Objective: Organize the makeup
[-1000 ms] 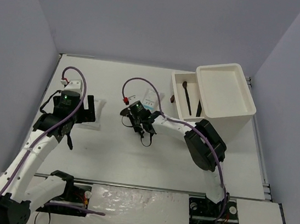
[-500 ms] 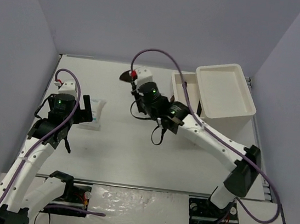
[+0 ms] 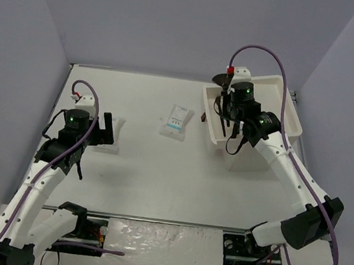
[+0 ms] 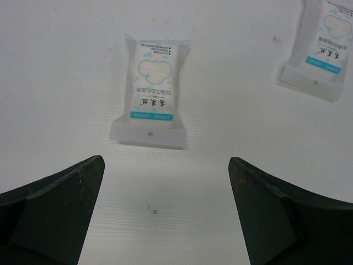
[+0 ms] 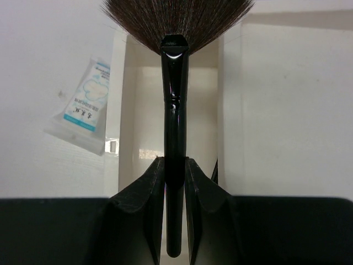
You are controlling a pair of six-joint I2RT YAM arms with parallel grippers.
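My right gripper (image 5: 175, 165) is shut on the black handle of a fan brush (image 5: 175, 110), bristles pointing away. It hangs over the narrow open compartment of the white box (image 3: 210, 120), where the gripper (image 3: 225, 100) and the brush's bristles (image 3: 218, 80) show from above. A thin black stick (image 3: 235, 130) lies inside that compartment. One white packet with blue print (image 4: 151, 88) lies flat just ahead of my open left gripper (image 4: 165, 182), which touches nothing. A second packet (image 3: 177, 118) lies mid-table, also seen at the far right (image 4: 325, 49) and left of the box (image 5: 83, 107).
The box's wide upper tray (image 3: 264, 111) stands at the back right, beside the narrow compartment. A small brown knob (image 3: 203, 117) sticks out of the box's left wall. Purple walls close the table on three sides.
The right arm has swung from mid-table to the right and back, carrying the fan brush over the box. The left gripper has hardly moved and stays open.
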